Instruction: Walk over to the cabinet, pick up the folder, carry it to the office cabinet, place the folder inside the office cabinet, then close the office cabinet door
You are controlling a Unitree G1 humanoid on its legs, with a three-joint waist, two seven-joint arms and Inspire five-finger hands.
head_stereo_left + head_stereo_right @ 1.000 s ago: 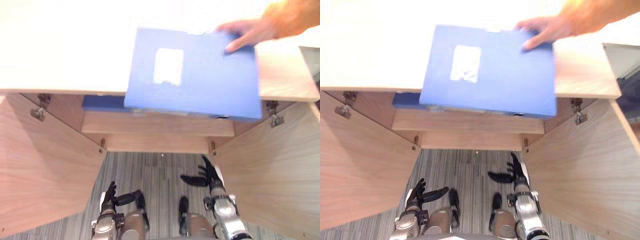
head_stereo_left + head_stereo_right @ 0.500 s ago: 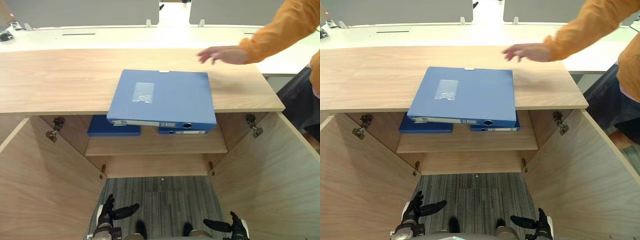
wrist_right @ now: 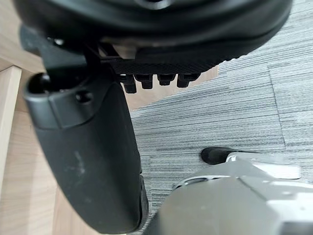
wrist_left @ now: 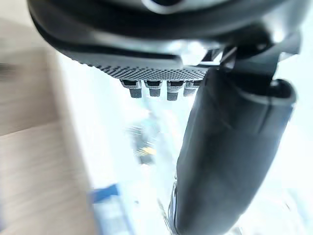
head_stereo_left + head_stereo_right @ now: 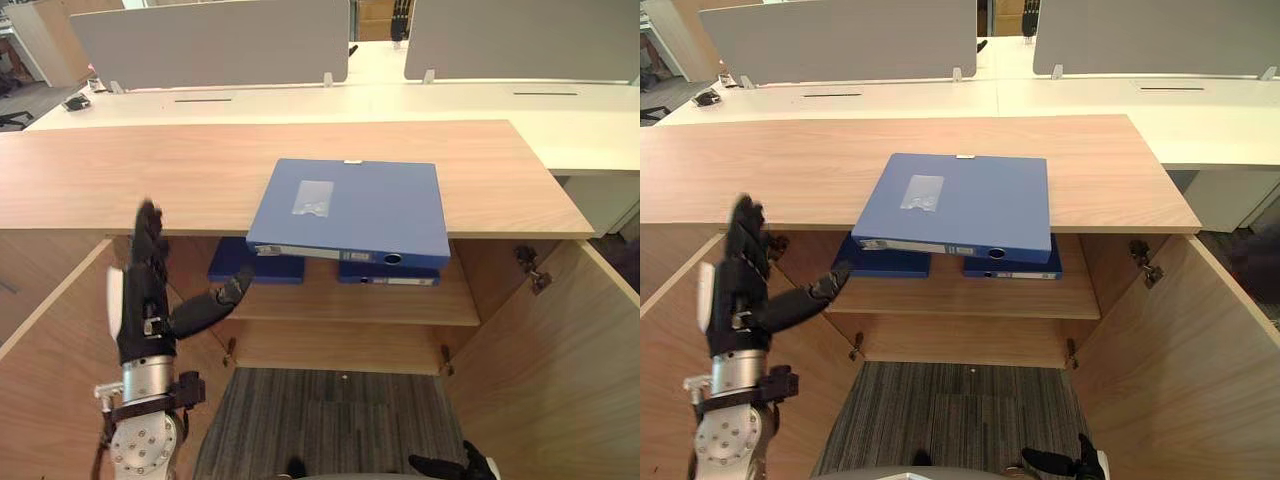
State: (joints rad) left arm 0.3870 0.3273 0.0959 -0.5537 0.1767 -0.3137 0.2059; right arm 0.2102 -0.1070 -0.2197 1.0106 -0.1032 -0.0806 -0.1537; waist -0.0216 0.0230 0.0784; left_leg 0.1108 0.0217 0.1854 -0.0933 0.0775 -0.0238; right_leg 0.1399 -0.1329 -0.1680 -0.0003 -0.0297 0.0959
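Observation:
A blue folder with a pale label lies flat on the wooden cabinet top, its near edge jutting out over the open compartment. My left hand is raised in front of the cabinet's left side, open, with straight fingers pointing up and the thumb stretched towards the shelf. It is left of the folder, touching nothing. My right hand hangs low above the carpet at the lower right, open and holding nothing; its thumb shows in the right wrist view.
Two more blue folders lie on the shelf inside the cabinet. Both doors stand swung out, the left door and the right door. White desks with grey dividers stand behind. Striped carpet lies below.
The person's arm has left the view. My left hand has risen from near the floor to just above the height of the cabinet top. The camera has tilted up; the folder still lies on the cabinet top.

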